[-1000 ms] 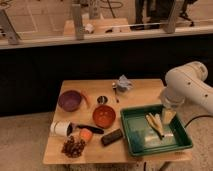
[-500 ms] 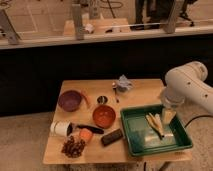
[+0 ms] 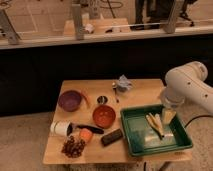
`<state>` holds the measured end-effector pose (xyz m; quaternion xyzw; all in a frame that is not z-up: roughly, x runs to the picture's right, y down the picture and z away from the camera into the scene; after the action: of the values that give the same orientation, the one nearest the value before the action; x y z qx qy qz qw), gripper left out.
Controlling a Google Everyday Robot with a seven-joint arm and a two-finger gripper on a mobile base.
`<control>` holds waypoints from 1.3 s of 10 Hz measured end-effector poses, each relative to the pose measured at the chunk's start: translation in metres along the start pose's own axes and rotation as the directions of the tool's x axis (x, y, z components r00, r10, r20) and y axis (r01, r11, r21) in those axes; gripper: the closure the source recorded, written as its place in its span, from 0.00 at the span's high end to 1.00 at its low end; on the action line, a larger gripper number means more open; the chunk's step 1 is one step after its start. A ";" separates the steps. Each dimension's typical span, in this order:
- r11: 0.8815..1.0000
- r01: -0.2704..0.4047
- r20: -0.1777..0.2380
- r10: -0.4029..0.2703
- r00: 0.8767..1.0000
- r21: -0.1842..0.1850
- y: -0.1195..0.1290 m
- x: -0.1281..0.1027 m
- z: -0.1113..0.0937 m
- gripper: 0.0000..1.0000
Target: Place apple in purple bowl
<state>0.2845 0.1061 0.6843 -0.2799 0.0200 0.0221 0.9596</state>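
The apple [image 3: 86,135] is small and orange-red and lies on the wooden table [image 3: 140,92] near the front left, between the grapes and the orange-red bowl. The purple bowl [image 3: 70,100] stands at the table's left, behind the apple, with nothing visible in it. My gripper [image 3: 167,116] hangs from the white arm [image 3: 187,85] at the right, high over the right part of the green tray [image 3: 150,147], far from both apple and purple bowl.
An orange-red bowl [image 3: 104,116] stands mid-table. A thin orange stick [image 3: 86,97] lies beside the purple bowl. Dark grapes [image 3: 74,146], a white cup [image 3: 61,128], a black-handled tool [image 3: 91,129] and a dark bar [image 3: 111,137] crowd the apple. A metal cup [image 3: 102,100] and a crumpled wrapper [image 3: 122,83] sit farther back.
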 end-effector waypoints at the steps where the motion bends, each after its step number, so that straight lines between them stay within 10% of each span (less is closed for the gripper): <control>1: 1.000 0.000 0.000 0.000 1.000 0.000 0.000 0.000 0.000 0.80; 5: 1.000 0.012 0.003 -0.012 1.000 0.002 0.001 -0.003 0.000 0.80; 8: 0.988 0.156 0.038 -0.156 0.987 0.017 0.012 -0.043 -0.003 0.80; 13: 0.903 0.421 0.136 -0.430 0.893 0.088 0.052 -0.167 -0.014 0.80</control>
<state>0.1148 0.1372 0.6533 -0.2477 -0.1144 -0.1678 0.9473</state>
